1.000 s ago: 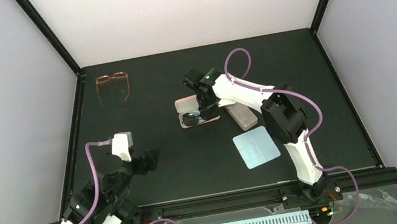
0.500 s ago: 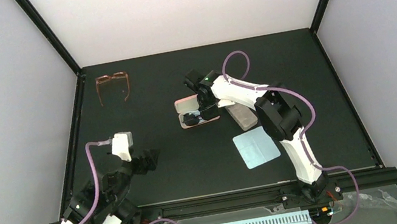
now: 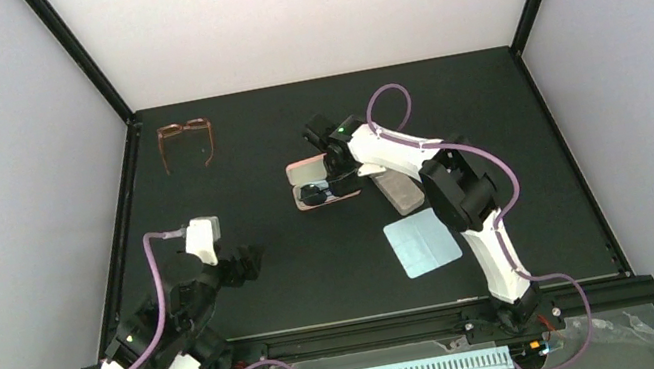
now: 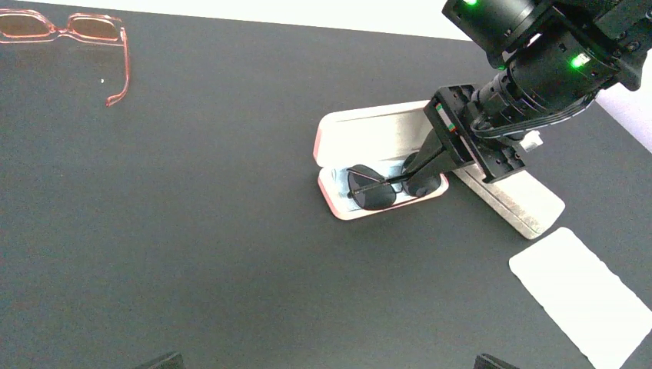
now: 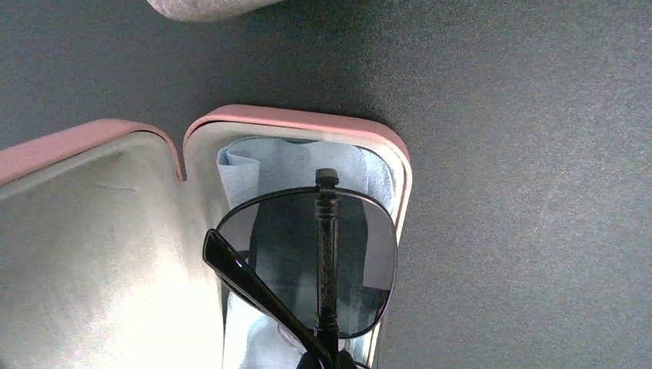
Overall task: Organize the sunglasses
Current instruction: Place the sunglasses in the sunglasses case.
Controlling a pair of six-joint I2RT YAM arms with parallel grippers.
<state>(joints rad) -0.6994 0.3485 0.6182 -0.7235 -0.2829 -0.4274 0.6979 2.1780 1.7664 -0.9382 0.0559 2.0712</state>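
Black fingertips of the right gripper (image 4: 419, 171) are lost to us below its wrist view; clenched, it pinches the sunglasses (image 4: 370, 188) at its left, inside the open pink case (image 4: 361, 132).

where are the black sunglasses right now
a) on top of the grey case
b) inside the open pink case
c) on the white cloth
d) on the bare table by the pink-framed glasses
B: the sunglasses lie in the lower half of the open pink case, on a blue cloth, with the right claw closed at their frame.
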